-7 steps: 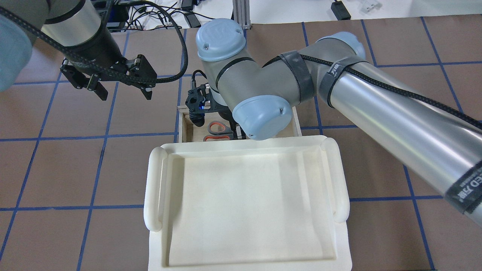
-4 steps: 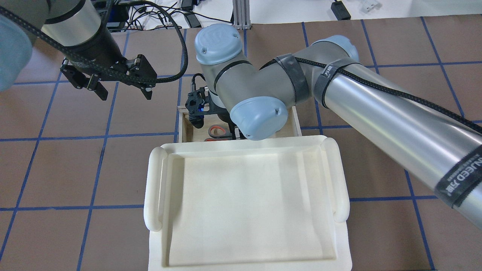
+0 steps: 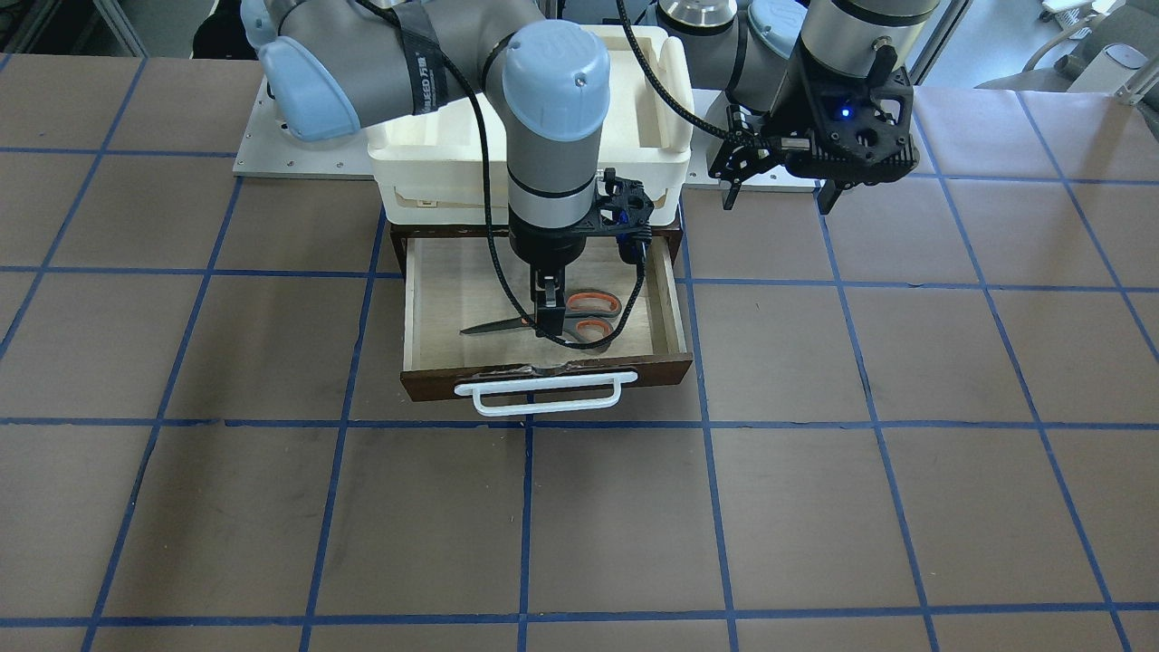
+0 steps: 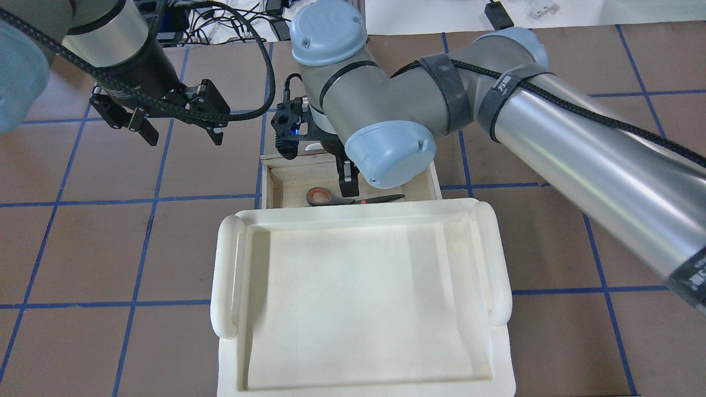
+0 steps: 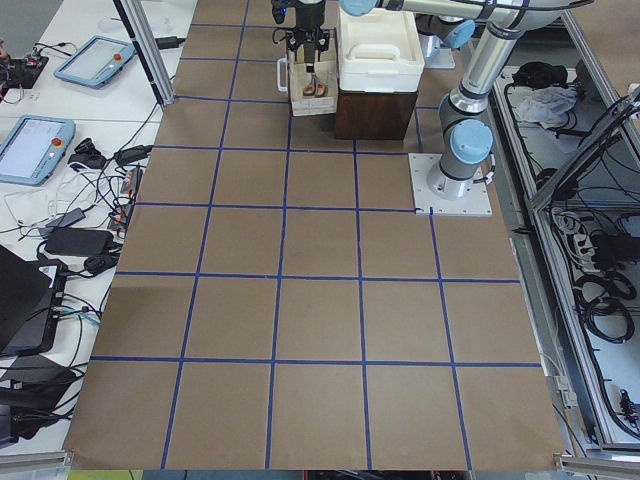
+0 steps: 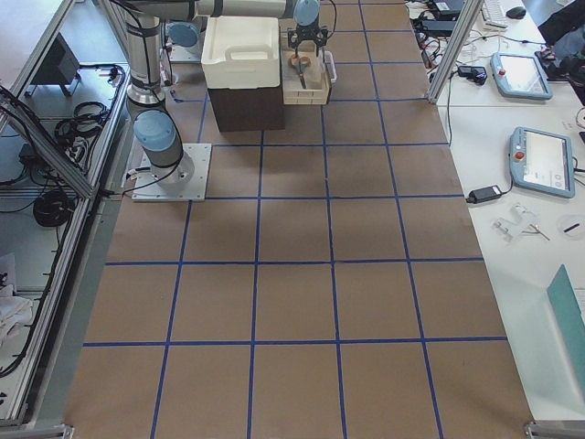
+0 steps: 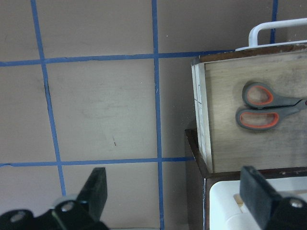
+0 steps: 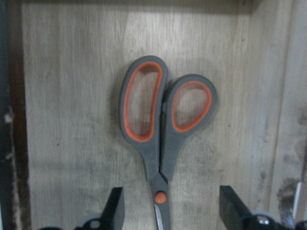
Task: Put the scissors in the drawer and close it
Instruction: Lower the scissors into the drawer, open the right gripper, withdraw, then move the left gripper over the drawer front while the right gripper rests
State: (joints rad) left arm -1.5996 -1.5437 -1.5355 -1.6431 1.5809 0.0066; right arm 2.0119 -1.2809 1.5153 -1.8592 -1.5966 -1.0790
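just grey, orange-lined scissors (image 8: 160,139)

scissors (image 8: 154,160): matt grey plastic loops, metal blades | drawer (image 3: 444,299): pale grainy plywood inside, dark wood front | tray (image 4: 358,298): smooth white plastic | desk (image 3: 815,507): matt brown

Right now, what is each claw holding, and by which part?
Nothing. The right claw hangs open over the scissors lying in the drawer; the left claw is open and empty.
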